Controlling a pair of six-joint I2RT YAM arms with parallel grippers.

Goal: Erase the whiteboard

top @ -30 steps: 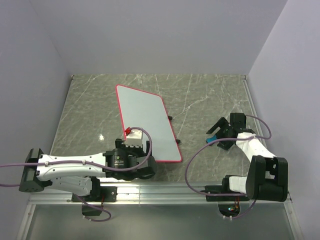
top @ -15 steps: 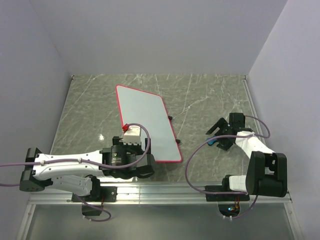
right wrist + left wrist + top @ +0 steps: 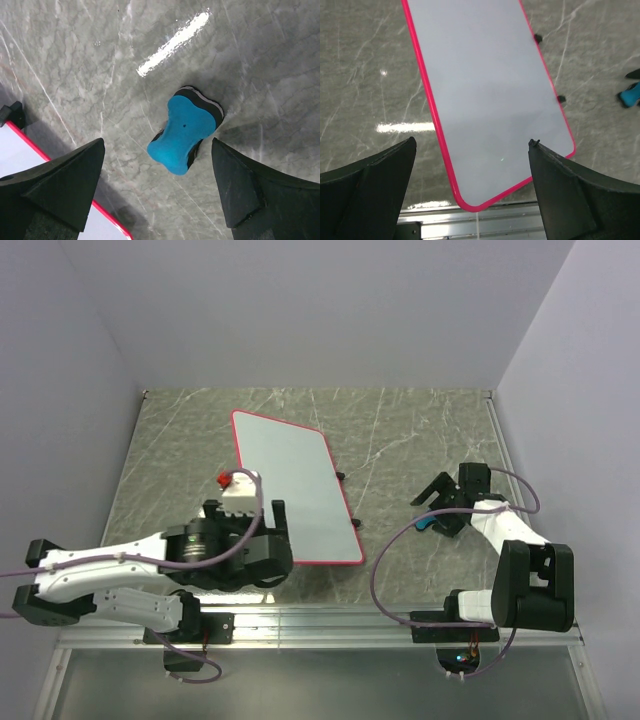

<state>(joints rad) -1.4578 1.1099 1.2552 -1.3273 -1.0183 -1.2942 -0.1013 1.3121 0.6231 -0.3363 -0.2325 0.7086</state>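
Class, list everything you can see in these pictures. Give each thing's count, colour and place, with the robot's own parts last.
whiteboard: one, white with a red-pink frame, flat on the table, left of centre
feet: two, black, on the whiteboard's right long edge
eraser: one, blue with a dark base, on the table right of the whiteboard, apart from it
table: one, grey marble pattern, under everything
walls: three, pale lavender, around the table
rail: one, silver, along the near edge
cables: purple, one along each arm
left gripper: one, black, open, over the whiteboard's near end
right gripper: one, black, open, over the eraser, not gripping it
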